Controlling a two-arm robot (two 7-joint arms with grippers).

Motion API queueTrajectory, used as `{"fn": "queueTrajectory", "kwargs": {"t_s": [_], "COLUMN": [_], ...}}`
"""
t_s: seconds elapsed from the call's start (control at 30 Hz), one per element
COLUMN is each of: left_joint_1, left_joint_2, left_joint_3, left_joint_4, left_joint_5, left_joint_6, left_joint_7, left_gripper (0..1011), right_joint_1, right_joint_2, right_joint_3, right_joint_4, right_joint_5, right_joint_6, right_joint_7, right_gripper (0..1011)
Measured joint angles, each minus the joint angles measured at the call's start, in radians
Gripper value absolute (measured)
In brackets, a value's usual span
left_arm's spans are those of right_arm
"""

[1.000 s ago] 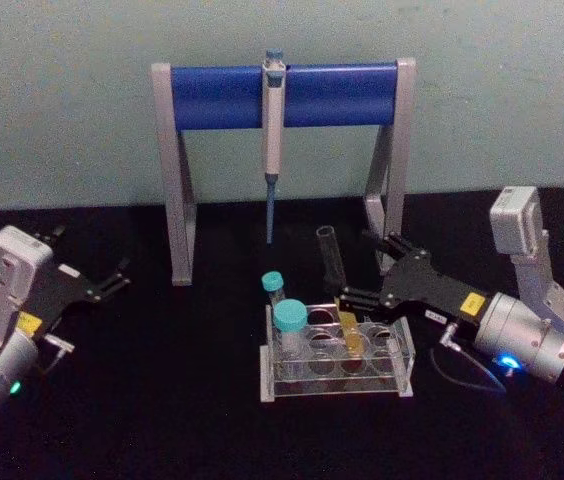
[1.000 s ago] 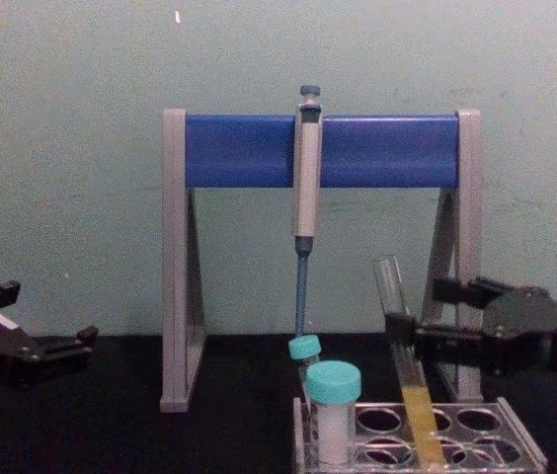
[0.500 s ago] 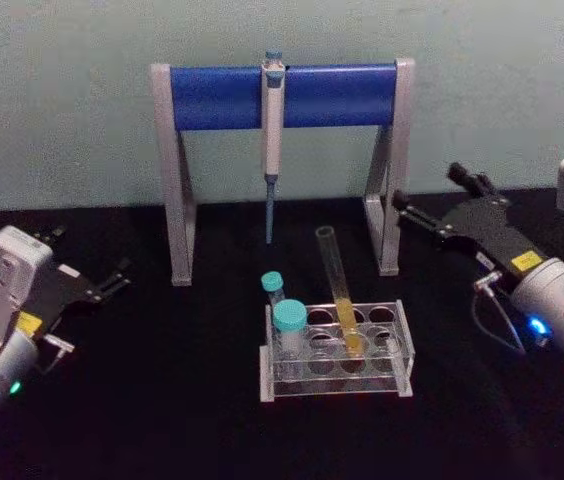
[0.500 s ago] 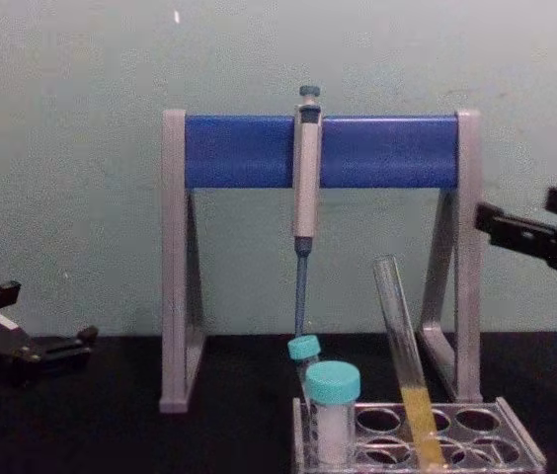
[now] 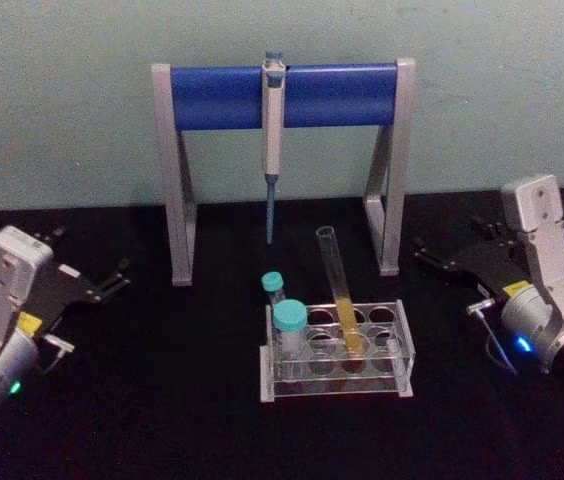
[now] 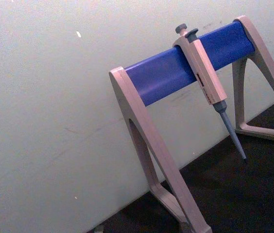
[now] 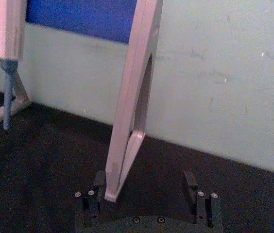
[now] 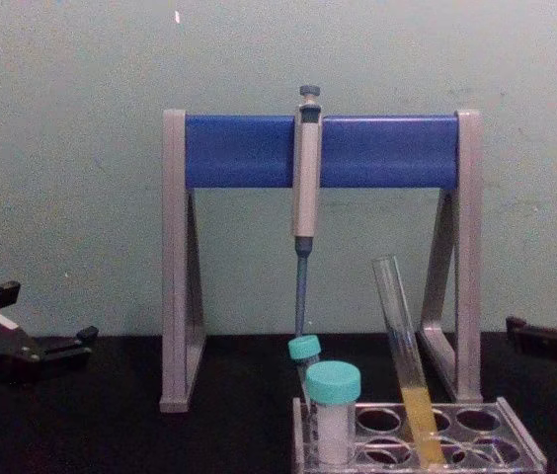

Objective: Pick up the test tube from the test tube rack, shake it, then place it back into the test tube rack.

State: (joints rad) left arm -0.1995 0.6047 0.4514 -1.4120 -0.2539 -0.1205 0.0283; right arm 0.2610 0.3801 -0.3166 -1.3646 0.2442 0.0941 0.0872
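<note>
Test tube (image 5: 338, 290) leans in rack (image 5: 400, 352); right hand (image 5: 440, 257) apart, seemingly open.

Silver-grey boxy wrist housings, black gripper (image 5: 90, 285) and (image 5: 454, 258) fingers, yellow labels, glowing green and blue indicator lights, thin black cables, small screws.

My left tool (image 5: 112, 278) rests low at nine o'clock, fingers spread, gripping nothing. My right tool (image 5: 449, 256) sits at three o'clock, fingers (image 7: 190, 186) parted wide, pointing inward toward ten o'clock.
</note>
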Motion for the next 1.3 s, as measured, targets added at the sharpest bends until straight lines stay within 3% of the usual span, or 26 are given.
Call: {"fn": "queueTrajectory", "kwargs": {"t_s": [0.17,1.3], "left_joint_1": [0.000,0.000], "left_joint_2": [0.000,0.000], "left_joint_3": [0.000,0.000], "left_joint_4": [0.000,0.000], "left_joint_5": [0.000,0.000], "left_joint_6": [0.000,0.000], "left_joint_7": [0.000,0.000], "left_gripper": [1001,1001], "right_joint_1": [0.004,0.004], "right_joint_2": [-0.010,-0.006], "right_joint_3": [0.007,0.002], "right_joint_4": [0.024,0.018], "right_joint_5": [-0.008,-0.007], "right_joint_6": [0.002,0.001], "right_joint_7": [0.007,0.008], "right_gripper": [1000,1000]}}
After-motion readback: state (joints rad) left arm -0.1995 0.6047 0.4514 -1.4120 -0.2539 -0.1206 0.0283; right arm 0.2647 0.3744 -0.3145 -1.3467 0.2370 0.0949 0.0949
